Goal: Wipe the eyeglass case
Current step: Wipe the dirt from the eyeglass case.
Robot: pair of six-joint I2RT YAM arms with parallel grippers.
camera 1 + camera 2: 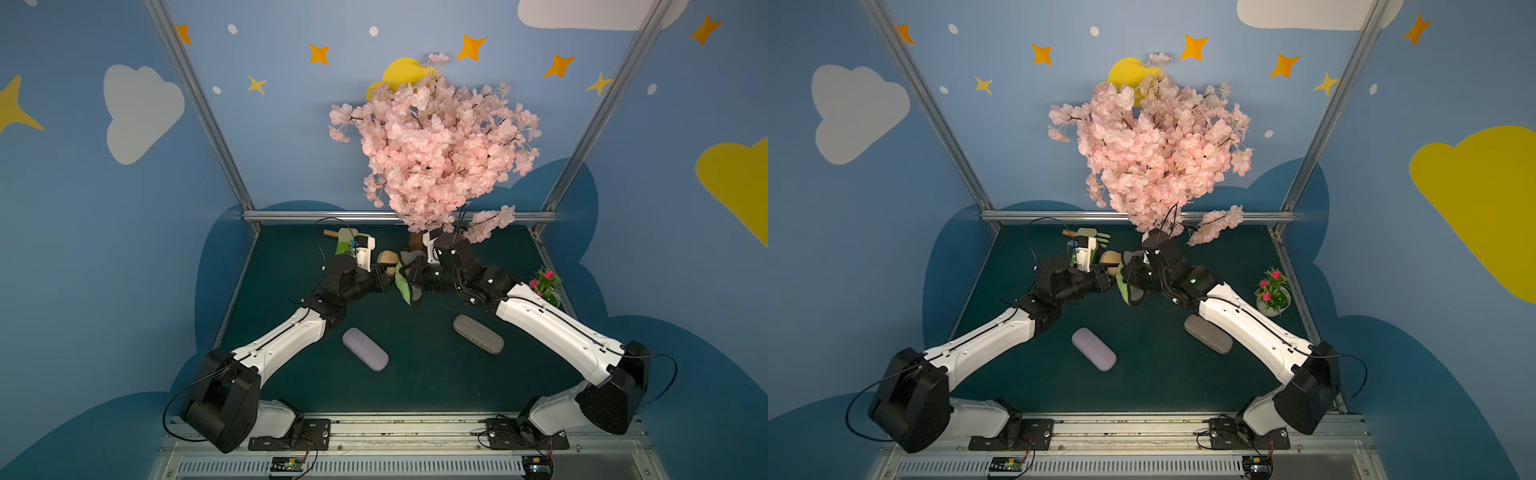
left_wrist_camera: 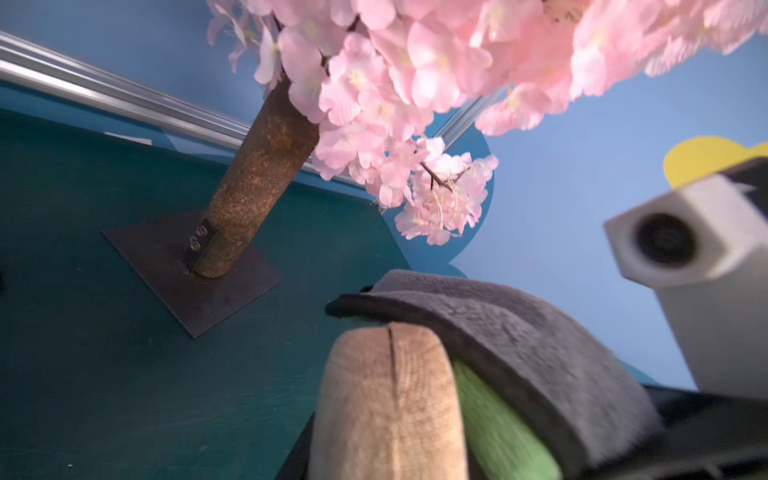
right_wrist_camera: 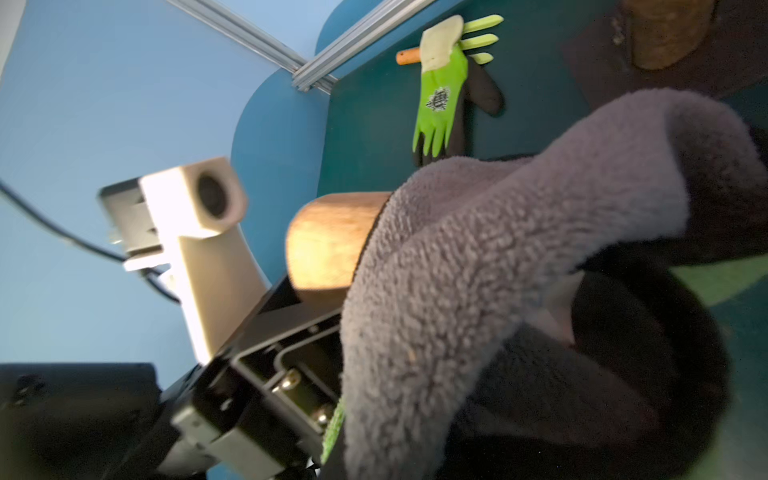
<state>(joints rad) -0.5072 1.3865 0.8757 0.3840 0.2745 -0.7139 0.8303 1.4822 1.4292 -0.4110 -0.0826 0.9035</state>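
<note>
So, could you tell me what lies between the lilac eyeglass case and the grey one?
Nothing: the green table is bare between the lilac case and the grey case, as both top views show.

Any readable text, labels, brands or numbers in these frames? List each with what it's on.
Nothing reads as legible text in any view.
green glove: dark emblem on the back, too blurred to read.
small circuit boards: any markings are too small to read.
wooden case, lilac case, grey case, cloth: no print visible.
</note>
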